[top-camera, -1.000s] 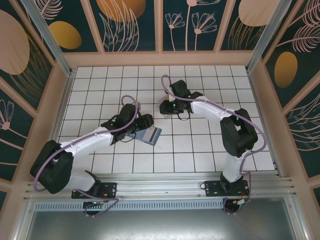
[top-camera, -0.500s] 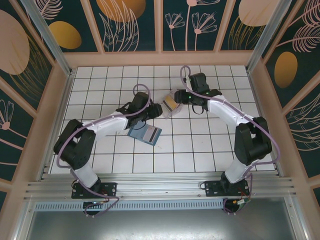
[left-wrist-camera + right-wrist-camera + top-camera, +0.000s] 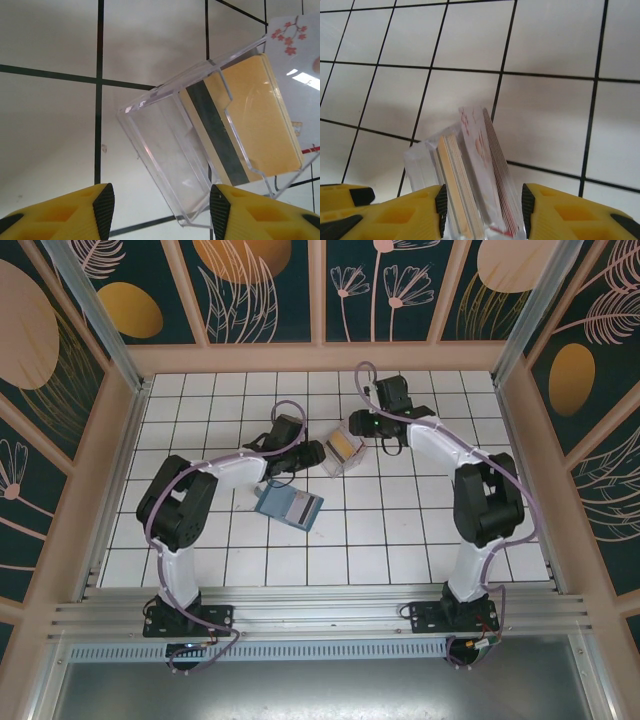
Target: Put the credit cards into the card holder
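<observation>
1. The tiled floor (image 3: 400,530) fills the middle of the top view. It is made of white squares with thin dark grout lines, and soft grey shadows lie beside both arms.
2. Wood-framed wall panels (image 3: 260,290) close it in along the top, left and right of the frame. They are dark teal, printed with pale leaf and flower outlines and gold ovals.
3. Aluminium rails (image 3: 320,615) run across the bottom of the top view, with the two arm bases bolted onto them.
4. The card holder (image 3: 338,454), a clear plastic box, sits just above the centre of the top view. In the left wrist view it lies on a diagonal from the centre towards the right edge.
5. A yellow-gold card (image 3: 250,120) with a dark stripe stands in the holder's pocket. A white blossom-print card (image 3: 292,45) is behind it at the upper right.
6. The right gripper (image 3: 484,205), at the bottom of its own view, has its yellow fingers part open above the holder, with the cards edge-on between them.
7. The left gripper (image 3: 161,212) has its fingers spread wide along the bottom edge. The holder's lower corner sits between them, clear of both pads.
8. A teal wallet (image 3: 289,506) lies open on the tiles, below and left of the holder and apart from it.
</observation>
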`<state>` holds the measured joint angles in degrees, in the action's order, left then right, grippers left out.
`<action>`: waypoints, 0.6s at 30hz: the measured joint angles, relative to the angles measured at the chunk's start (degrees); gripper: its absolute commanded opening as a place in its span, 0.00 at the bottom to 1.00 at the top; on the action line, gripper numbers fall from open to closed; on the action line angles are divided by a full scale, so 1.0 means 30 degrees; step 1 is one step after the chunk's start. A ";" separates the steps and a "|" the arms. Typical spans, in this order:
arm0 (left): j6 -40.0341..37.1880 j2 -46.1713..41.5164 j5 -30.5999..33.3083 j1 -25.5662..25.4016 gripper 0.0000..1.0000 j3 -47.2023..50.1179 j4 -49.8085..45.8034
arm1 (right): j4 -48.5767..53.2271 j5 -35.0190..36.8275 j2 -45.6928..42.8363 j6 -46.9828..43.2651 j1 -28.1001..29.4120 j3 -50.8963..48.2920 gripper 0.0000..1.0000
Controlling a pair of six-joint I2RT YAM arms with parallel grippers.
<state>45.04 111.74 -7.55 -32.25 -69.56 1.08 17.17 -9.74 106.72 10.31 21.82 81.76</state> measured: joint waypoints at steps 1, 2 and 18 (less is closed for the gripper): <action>0.0000 0.0240 -0.0058 0.0000 0.56 -0.0197 0.0000 | 0.0058 -0.0073 0.0284 -0.0007 -0.0036 0.0284 0.43; 0.0000 0.0423 -0.0117 0.0000 0.56 -0.0364 0.0000 | 0.0124 -0.0138 0.0546 -0.0058 -0.0073 0.0590 0.43; 0.0000 0.2375 -0.1064 0.0007 0.55 -0.1574 0.0663 | 0.0772 -0.0794 0.2739 -0.0393 -0.0211 0.2754 0.37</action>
<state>45.04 118.87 -10.74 -32.23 -74.28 3.07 19.49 -12.12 114.93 9.13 21.19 90.02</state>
